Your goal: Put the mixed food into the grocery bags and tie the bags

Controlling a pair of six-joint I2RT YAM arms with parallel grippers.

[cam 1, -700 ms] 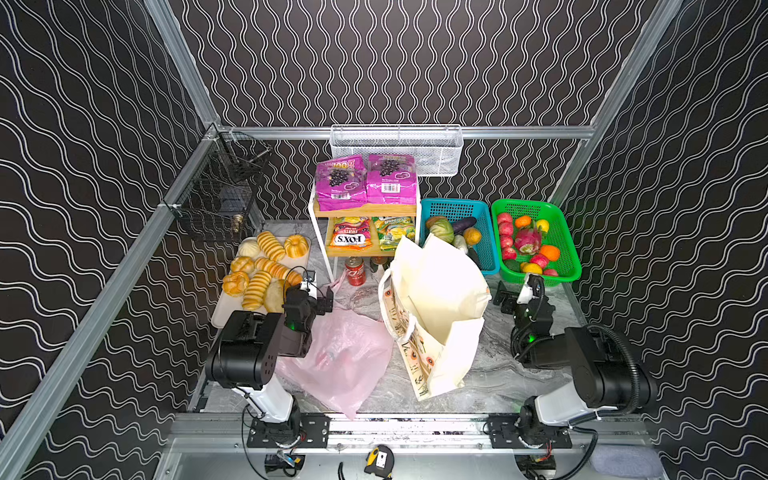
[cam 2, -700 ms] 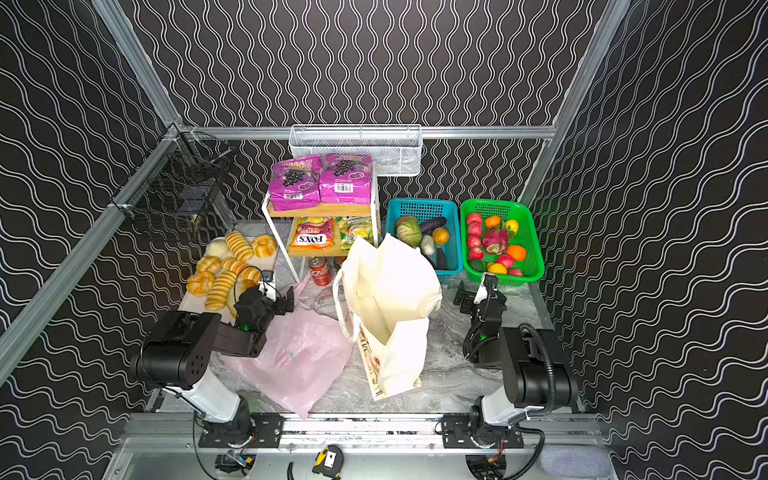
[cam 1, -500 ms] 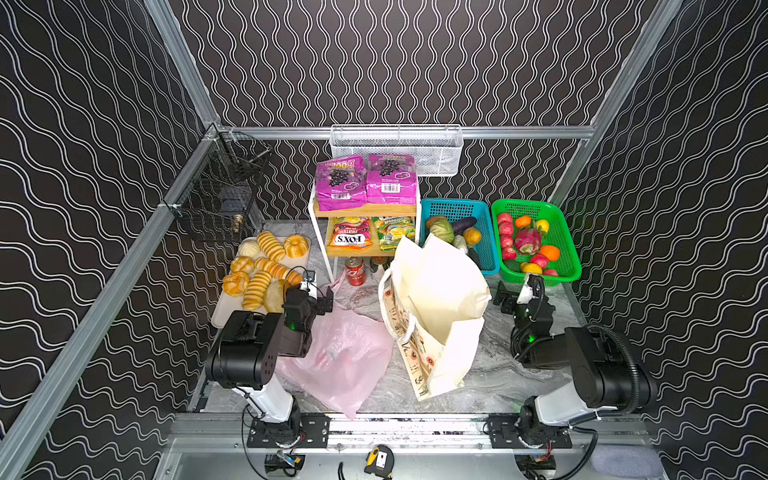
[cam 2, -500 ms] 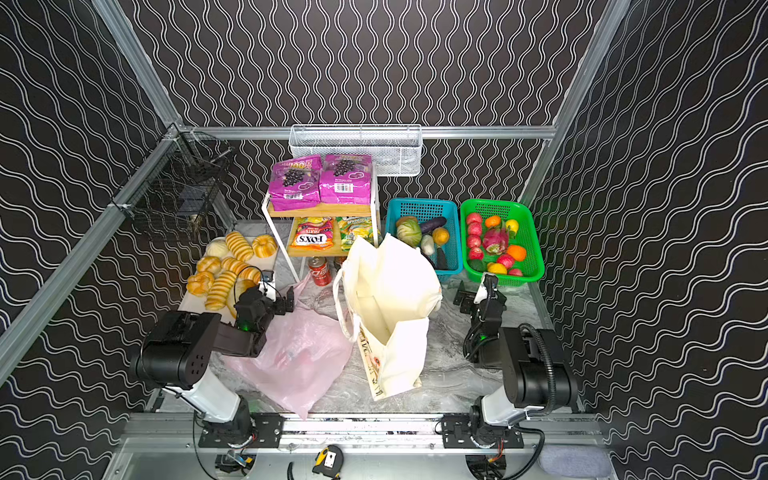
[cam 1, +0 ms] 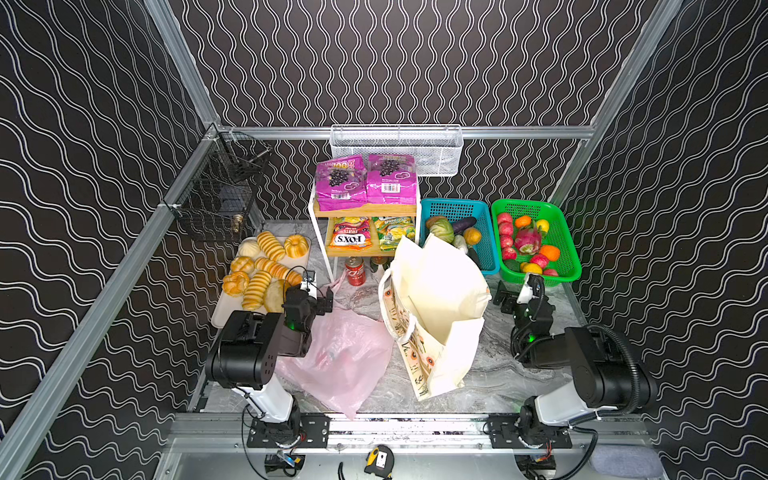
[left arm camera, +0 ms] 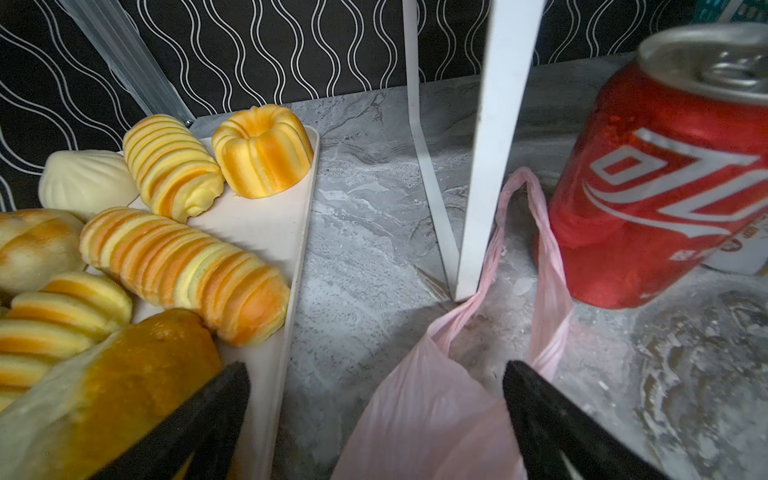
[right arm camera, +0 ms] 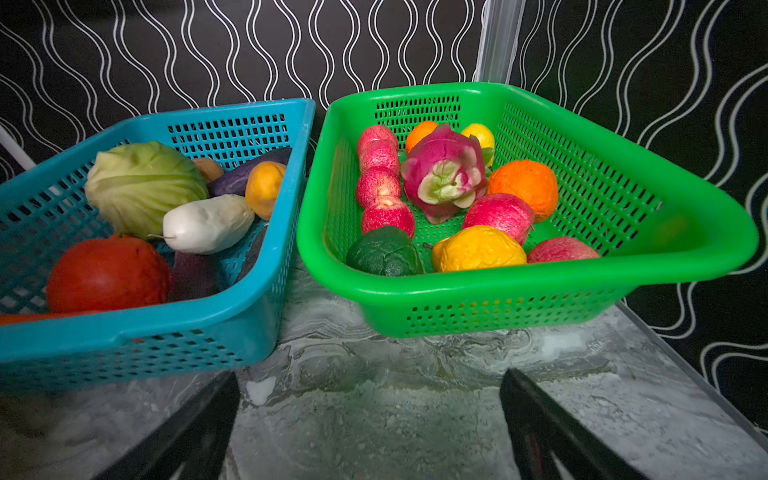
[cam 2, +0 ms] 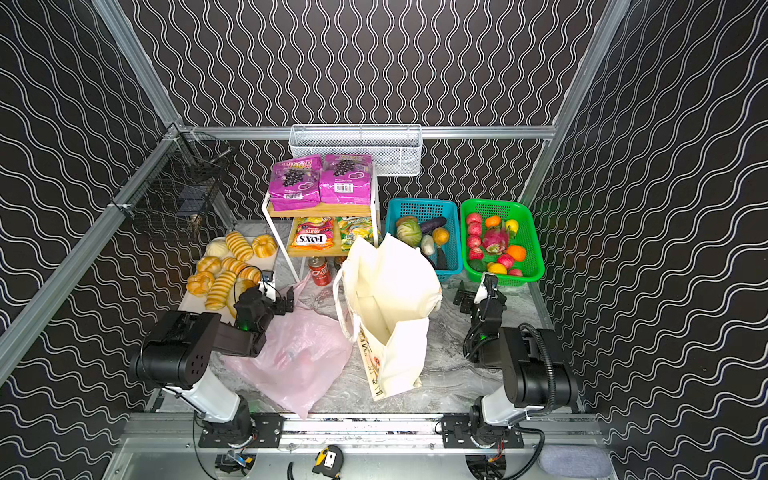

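Near frame centre, the tote (cam 1: 440,291) stands open, pink bag (cam 1: 345,357) flat to its left.
Left gripper (cam 1: 320,296) and right gripper (cam 1: 514,296) hover with fingers spread, empty; can (cam 1: 355,272), pouches (cam 1: 338,183) and cabbage (cam 1: 442,230) sit farther up, unbagged.

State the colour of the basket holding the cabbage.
Teal blue; the basket shows best in the right wrist view.

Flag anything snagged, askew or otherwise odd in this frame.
One thing: the pink plastic bag lies flat, and its loop handle runs between the white rack leg and the red can, touching the leg's foot. Whether it is caught there cannot be told. The cream tote slumps sideways, mouth open.
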